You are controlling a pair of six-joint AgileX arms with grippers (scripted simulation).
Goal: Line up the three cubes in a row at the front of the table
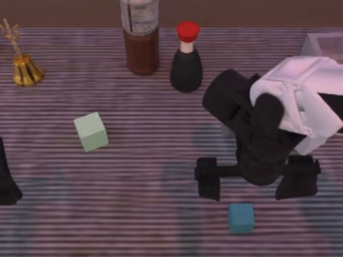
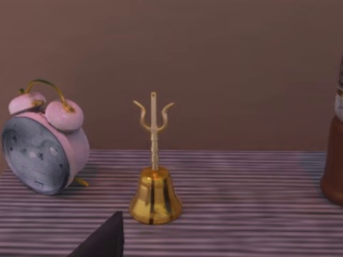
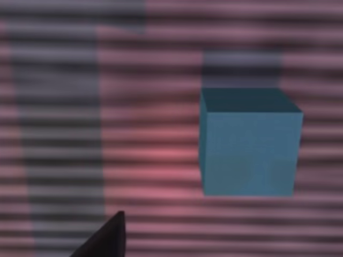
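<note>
Teal-blue cube (image 1: 240, 217) sits on the table (image 1: 139, 176) at the front edge, apart from everything else; take it as your landmark. Your right gripper (image 1: 257, 179) hangs just behind it, fingers spread wide and holding nothing, one finger to each side and neither touching the cube. The right wrist view confirms the cube resting flat and free on the stripes.

The mint-green cube (image 1: 90, 131) lies well to the left of the teal cube and farther back, upright but turned slightly askew. You cannot see the lilac-white cube in any view; the right arm covers the ground behind the teal cube, so it may be hidden there.

Your left gripper (image 1: 6, 182) is parked far to the left of the teal cube, mostly out of view; whether it is open cannot be told. Its wrist camera faces a gold bell (image 2: 155, 199) and a pink alarm clock (image 2: 44, 147).

Judgement: one cube appears placed, two remain.

Risks:
- A low sweep by the right arm could clip the teal cube and spoil its position.
- Behind the teal cube stand a red-capped bottle (image 1: 186, 64) and a brown bottle (image 1: 140, 40); a wide swing toward the green cube could topple them.
- The green cube's skew could cause an off-square grip and a crooked row.
</note>
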